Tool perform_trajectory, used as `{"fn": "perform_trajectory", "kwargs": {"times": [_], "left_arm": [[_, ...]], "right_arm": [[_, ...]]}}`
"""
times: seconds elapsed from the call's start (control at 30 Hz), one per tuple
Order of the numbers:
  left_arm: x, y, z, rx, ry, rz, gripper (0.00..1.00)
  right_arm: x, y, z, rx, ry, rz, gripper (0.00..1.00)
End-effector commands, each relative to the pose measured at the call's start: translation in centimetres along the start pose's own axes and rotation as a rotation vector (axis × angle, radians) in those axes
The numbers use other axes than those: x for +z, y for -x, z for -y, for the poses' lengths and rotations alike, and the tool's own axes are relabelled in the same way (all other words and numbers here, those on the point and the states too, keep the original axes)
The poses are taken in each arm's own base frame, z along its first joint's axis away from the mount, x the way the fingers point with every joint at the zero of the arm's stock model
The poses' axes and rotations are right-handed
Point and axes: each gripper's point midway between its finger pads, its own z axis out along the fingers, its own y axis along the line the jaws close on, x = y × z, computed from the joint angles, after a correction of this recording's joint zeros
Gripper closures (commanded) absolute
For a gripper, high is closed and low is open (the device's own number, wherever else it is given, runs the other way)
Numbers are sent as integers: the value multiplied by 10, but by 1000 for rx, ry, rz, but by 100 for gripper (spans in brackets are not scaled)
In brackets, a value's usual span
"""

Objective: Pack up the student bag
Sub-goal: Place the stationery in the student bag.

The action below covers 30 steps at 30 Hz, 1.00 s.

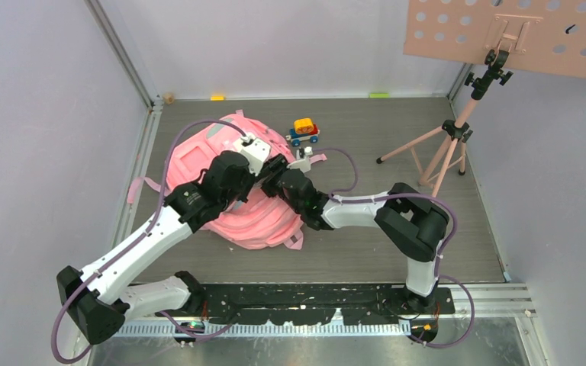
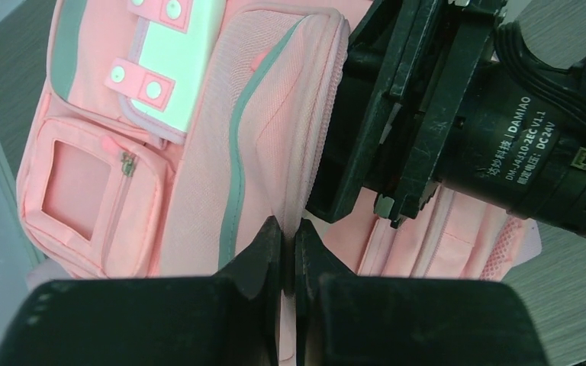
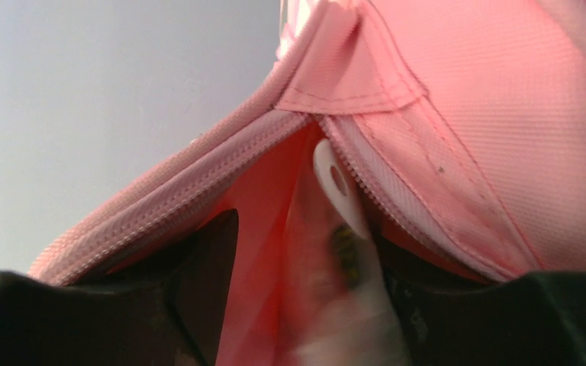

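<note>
**Two arms crowded pink student bag (image 1: 198,156) left of table ctr**

The student bag lay flat on a grey wood-grain table (image 1: 397,244), left of ctr, in a booth w/ plain pale walls and aluminium rails at the corners. A black mounting plate (image 1: 313,305) ran along the near edge. Just behind the bag stood a small toy train (image 1: 304,131) in yellow, orange and blue. At back right, a pink tripod stand (image 1: 446,149) carried a perforated pink board (image 1: 503,34). A yellow tab (image 1: 217,97) and a green tab (image 1: 379,94) sat at the foot of the back wall.

The bag was soft, fine-ribbed fabric w/ a rounded outline. It bore a pale mint patch (image 2: 175,69) w/ pink square tabs, grey-green piping (image 2: 236,175) curving down the front, and a window pocket (image 2: 76,183) w/ a small zip. A pink strap (image 1: 134,191) trailed off its left side.

The left gripper (image 2: 289,252) had its black fingers pinched to a sliver on the bag's zip edge, beside the front pocket. Just beside it loomed the right arm's black motor housing (image 2: 519,145), marked DAMIAO. The right gripper (image 3: 305,290) sat at the bag's open zip mouth, fingers a moderate way apart, w/ pink lining and a flat white item w/ a hole in its end btwn them. They were opening and gripped neither. Zip teeth ran along both sides of the opening.
</note>
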Motion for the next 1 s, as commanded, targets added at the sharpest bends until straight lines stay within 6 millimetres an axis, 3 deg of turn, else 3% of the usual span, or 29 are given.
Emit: {"fn": "perform_trajectory", "kwargs": {"times": [0.0, 0.1, 0.37, 0.43, 0.47, 0.63, 0.7, 0.87, 0.97], "left_arm": [[-21, 43, 15, -51, -107, 127, 100], [-20, 42, 12, -51, -94, 115, 100], [-17, 40, 7, -57, -82, 107, 100], [-16, 39, 8, -57, -83, 103, 100], [-15, 39, 8, -56, -84, 100, 100], [-14, 38, 10, -55, -94, 97, 100], [-13, 38, 13, -53, -109, 94, 100], [-10, 37, 18, -50, -132, 85, 100], [-9, 37, 22, -71, -145, 81, 100]], "right_arm": [[-14, 11, 7, -142, -72, 10, 37], [-28, 18, 21, -188, -123, 26, 35], [-51, 32, 31, -256, -179, 44, 37], [-53, 33, 34, -262, -183, 49, 43], [-53, 33, 33, -263, -176, 52, 54], [-47, 33, 31, -282, -159, 56, 86], [-42, 31, 28, -293, -139, 57, 94], [-27, 28, 6, -289, -28, 59, 99], [-12, 24, 7, -330, -38, 53, 99]]}}
